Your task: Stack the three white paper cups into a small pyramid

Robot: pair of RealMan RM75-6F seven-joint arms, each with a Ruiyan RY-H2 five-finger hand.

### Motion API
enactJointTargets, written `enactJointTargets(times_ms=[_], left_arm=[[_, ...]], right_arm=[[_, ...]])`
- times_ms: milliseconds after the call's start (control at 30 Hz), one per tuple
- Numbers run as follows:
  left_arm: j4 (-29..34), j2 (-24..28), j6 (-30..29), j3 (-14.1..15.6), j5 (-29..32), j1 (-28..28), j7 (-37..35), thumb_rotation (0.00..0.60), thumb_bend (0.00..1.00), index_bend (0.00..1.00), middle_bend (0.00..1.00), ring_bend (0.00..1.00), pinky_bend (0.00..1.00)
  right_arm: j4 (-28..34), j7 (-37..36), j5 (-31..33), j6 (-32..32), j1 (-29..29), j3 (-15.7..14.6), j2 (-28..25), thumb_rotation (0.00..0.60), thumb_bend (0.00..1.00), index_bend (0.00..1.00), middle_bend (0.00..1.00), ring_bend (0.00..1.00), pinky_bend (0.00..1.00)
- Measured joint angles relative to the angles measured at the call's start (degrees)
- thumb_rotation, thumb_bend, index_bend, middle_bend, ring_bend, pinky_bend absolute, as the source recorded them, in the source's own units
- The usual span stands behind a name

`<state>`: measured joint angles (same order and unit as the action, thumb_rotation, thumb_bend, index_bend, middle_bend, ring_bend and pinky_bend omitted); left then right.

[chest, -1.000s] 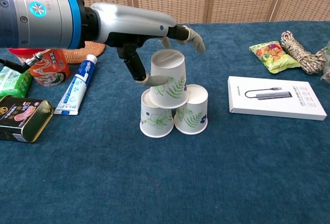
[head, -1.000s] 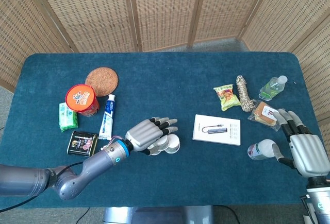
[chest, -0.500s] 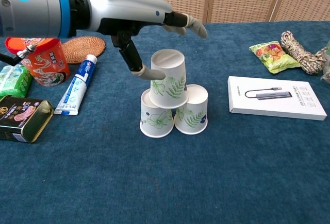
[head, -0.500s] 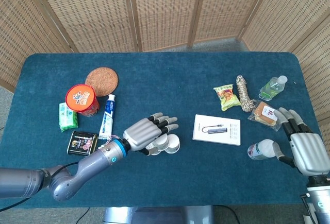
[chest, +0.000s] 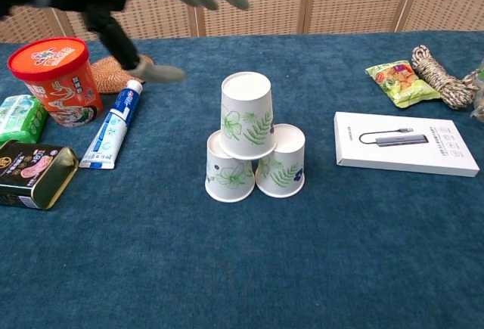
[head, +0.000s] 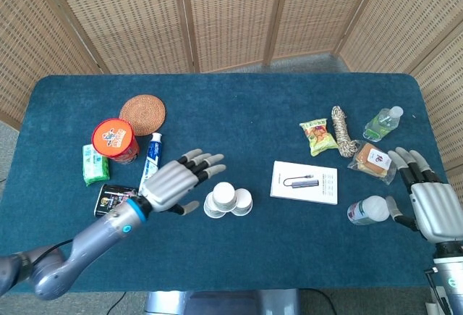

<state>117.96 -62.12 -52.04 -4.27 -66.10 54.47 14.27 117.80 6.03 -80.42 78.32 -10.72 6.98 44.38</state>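
Pyramid's up, but the top cup (chest: 246, 124) sits off-centre on the two base cups (chest: 255, 171) (leaning left), so the left hand (head: 172, 182), fingers spread and empty, could topple it with one stray swing.

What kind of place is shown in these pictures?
Probably a staged test area for a robot, not a home: a table covered in blue cloth, woven folding screens behind it, and unrelated items such as toothpaste and rope.

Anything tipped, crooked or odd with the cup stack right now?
Nothing spilled or fallen. The top cup sits upside down on the two base cups, leaning slightly. The left hand is clear of it.
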Motion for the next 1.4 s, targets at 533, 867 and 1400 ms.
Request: enactJointTargets(times_ms=[533, 867, 1400], left_arm=[[3.6, 13.6, -14.7, 8.7, -17.2, -19.2, -9.5, 0.600, 0.41, 0.01, 0.00, 0.00, 0.00], [0.6, 17.4, -26.2, 13.2, -24.9, -31.6, -14.6, 0.600, 0.41, 0.01, 0.00, 0.00, 0.00], [-9.8, 14.7, -44.3, 16.3, -27.7, -51.2, -17.3, 0.600, 0.41, 0.03, 0.00, 0.00, 0.00]], right_arm=[[-4.2, -0.2, 1.7, -0.3, -0.4, 0.6, 1.3, 0.600, 0.49, 0.04, 0.00, 0.00, 0.25], [-6.8, 0.4, 2.4, 0.3, -0.2, 0.6, 3.2, 0.600, 0.48, 0.04, 0.00, 0.00, 0.19], [-8.2, 0.4, 0.2, 3.8, 2.0, -0.5, 5.6, 0.600, 0.48, 0.05, 0.00, 0.00, 0.19]])
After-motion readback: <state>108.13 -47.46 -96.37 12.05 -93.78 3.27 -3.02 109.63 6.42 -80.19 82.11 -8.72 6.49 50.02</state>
